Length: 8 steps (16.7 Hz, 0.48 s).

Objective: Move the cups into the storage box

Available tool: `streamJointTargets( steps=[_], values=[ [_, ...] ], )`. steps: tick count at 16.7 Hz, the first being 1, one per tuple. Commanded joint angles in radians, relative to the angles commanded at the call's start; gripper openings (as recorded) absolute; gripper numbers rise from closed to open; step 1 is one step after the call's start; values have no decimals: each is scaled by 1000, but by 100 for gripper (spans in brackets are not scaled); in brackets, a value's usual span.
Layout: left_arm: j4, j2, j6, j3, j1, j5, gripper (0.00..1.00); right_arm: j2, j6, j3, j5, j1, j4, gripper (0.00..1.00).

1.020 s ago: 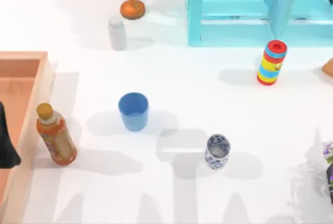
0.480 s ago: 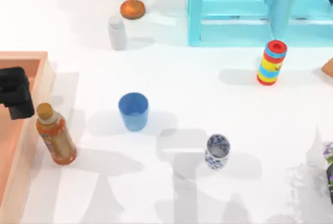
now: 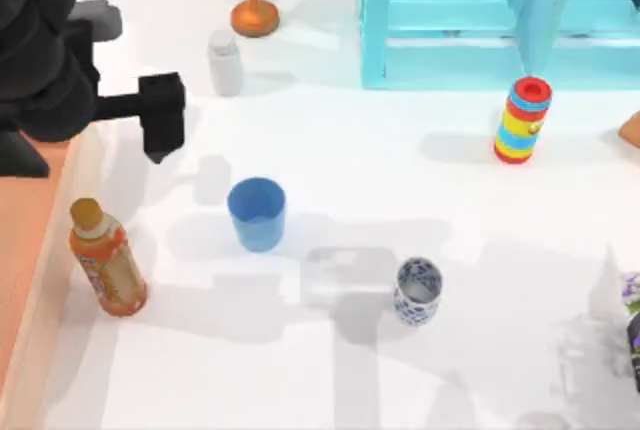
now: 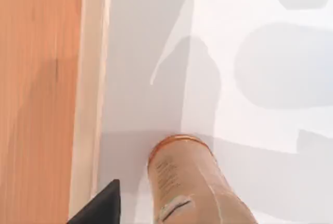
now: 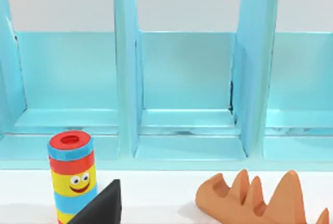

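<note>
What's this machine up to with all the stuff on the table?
It is meant to put two cups into the storage box at the table's left edge. Neither is in yet: the blue cup and the floral cup both stand on the table, untouched. The left gripper hangs above the table beside the box, up-left of the blue cup, holding nothing. An orange bottle stands beside the box.

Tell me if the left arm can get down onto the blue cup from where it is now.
Probably yes. The left gripper hangs above the table just up-left of the blue cup, with bare white table between them. The orange bottle stands off toward the storage box, out of that path.
</note>
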Motion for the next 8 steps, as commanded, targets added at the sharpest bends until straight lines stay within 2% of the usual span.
streamJointTargets(
  steps=[4, 8],
  values=[
    [-198, 316, -83, 318, -116, -9, 100, 0, 0, 0, 0, 0, 0, 100],
    [-322, 520, -151, 585, -227, 3, 100, 0, 0, 0, 0, 0, 0, 100]
  ],
)
